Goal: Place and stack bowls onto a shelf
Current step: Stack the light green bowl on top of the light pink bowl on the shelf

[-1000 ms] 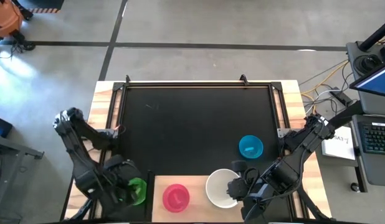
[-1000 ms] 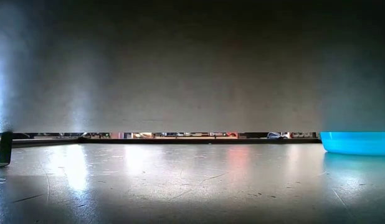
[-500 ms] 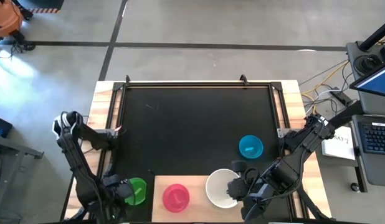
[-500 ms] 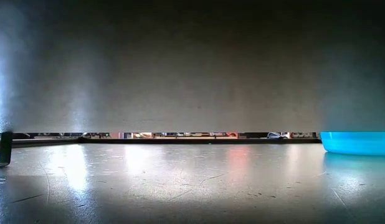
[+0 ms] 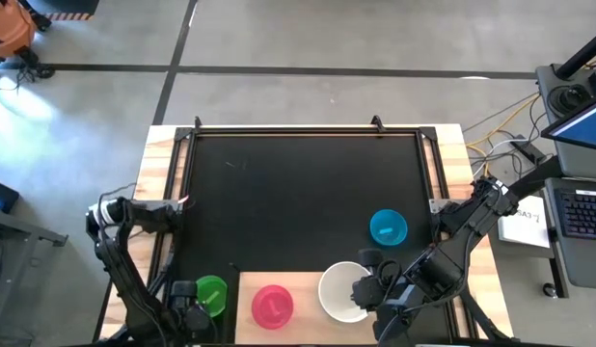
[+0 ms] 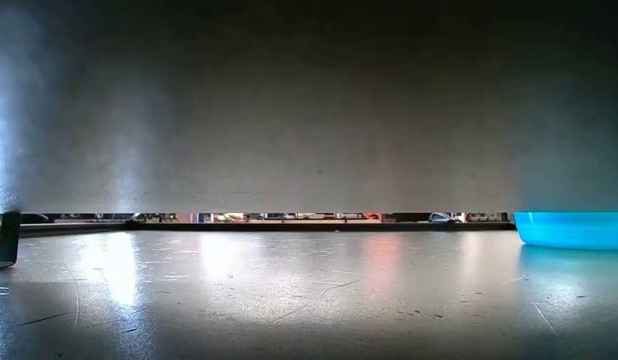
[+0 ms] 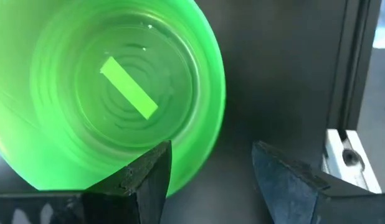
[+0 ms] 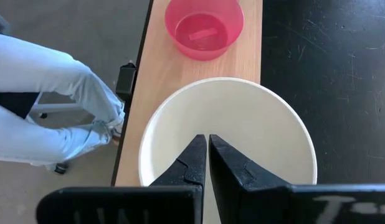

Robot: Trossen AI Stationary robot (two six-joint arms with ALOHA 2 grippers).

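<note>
The green bowl [image 5: 212,293] [image 7: 111,93] rests upright on the black mat, just off the left end of the light-wood shelf [image 5: 308,280]. My left gripper [image 5: 185,292] [image 7: 211,174] is open, with one finger over the bowl's hollow and the other outside its rim. The magenta bowl [image 5: 272,306] [image 8: 204,26] and the white bowl [image 5: 338,291] [image 8: 242,124] stand on the shelf. My right gripper [image 5: 367,285] [image 8: 207,142] is shut, over the white bowl's hollow at its right side. The cyan bowl [image 5: 388,227] [image 6: 574,228] sits on the mat.
The black mat [image 5: 298,193] has open room toward the far edge, framed by a thin black rail [image 5: 308,129] and wooden side strips. A person's legs in light-blue trousers [image 8: 49,93] stand off the table's near edge. A desk with a keyboard [image 5: 582,212] is to the right.
My left arm has drawn back toward the table's near edge, and its gripper has slid off the green bowl toward the near-left. More of the bowl shows now, and it has stayed in its place. My right arm has kept still.
</note>
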